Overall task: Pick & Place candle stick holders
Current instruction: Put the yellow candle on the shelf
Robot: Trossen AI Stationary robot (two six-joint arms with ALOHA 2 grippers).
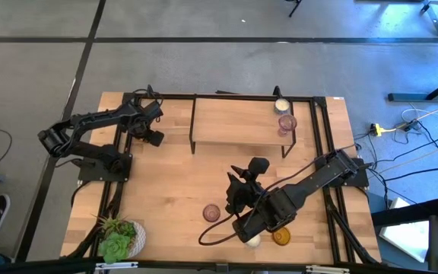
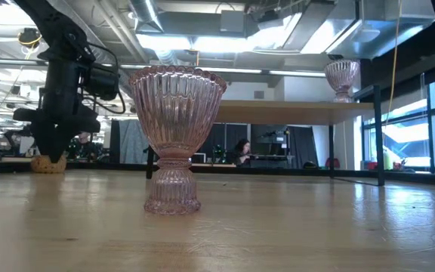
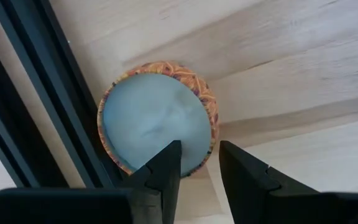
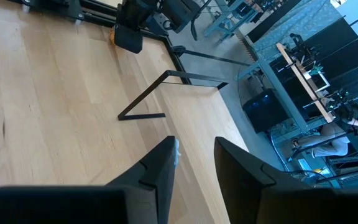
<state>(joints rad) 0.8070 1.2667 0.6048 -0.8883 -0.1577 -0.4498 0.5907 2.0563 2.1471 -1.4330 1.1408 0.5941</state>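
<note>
Left end effector [image 1: 154, 138] at ten o'clock on the bench [image 1: 173, 190] is straddling the rim of the orange-rimmed holder [image 3: 157, 118], one finger inside, one outside, while the right end effector [image 1: 240, 190] hangs released and empty near the pink holder [image 1: 211, 212] at six o'clock

shelf [image 1: 234, 122]: you've got it at the table's [image 1: 173, 190] far edge, centre
on shelf: two holders [image 1: 284, 114], right end, just beside each other
table, near side: one holder [image 1: 211, 212] left of the right arm; two more [image 1: 268, 238] at its wrist end
plant [image 1: 120, 237]: near-left corner
left gripper [image 3: 197, 165]: far-left, directly over another holder [image 3: 154, 118], beside the frame rail [image 3: 42, 99]
</note>
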